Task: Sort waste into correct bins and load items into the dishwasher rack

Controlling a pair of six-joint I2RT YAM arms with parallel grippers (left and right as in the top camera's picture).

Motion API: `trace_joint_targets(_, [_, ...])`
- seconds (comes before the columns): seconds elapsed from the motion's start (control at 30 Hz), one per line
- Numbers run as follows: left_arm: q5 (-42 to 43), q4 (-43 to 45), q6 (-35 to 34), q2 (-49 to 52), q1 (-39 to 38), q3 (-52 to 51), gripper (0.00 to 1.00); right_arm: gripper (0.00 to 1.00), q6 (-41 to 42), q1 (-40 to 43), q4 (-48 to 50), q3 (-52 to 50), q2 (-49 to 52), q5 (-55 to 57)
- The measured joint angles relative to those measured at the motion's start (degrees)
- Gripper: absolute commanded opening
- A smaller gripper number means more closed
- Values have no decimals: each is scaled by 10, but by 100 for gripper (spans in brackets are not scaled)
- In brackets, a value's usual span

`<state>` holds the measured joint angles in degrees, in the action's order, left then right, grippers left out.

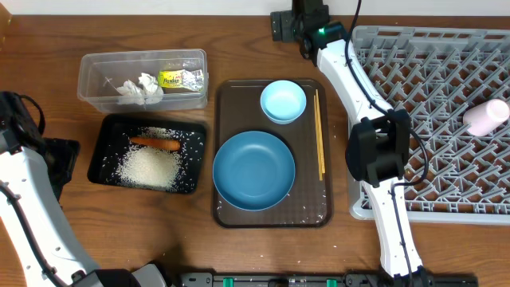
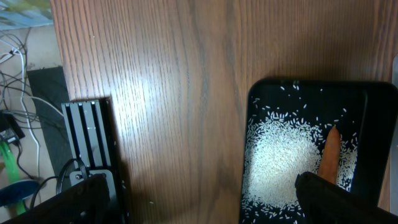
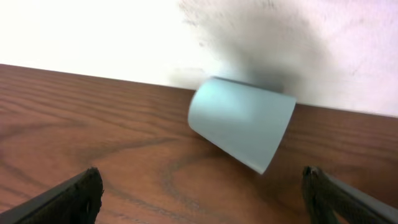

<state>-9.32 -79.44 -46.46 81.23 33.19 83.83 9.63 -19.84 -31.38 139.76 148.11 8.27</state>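
The left gripper (image 2: 198,186) is found open beside the black tray (image 1: 102,159) holding rice (image 1: 150,167) and carrot (image 1: 154,143), the dish (image 1: 253,171) is seen on the brown tray (image 1: 235,108), the right gripper (image 3: 202,193) is found open before a tipped blue cup (image 3: 242,130), and a pink cup (image 1: 486,116) is noted in the rack (image 1: 446,72).

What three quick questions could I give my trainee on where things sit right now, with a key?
1. True or false: the white-pinkish cup lies in the dishwasher rack.
2. What shares the black tray with the rice? A: tissue. B: carrot. C: wrapper.
3. How many round blue pieces sit on the brown serving tray?

Key: 1 true. 2 B. 3 two, the blue dish and the small bowl.
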Motion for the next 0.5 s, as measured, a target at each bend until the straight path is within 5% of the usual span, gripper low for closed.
trace_joint_targets(0.5, [0,0,0,0,0,0,98,98,79,1,22,0,50,67])
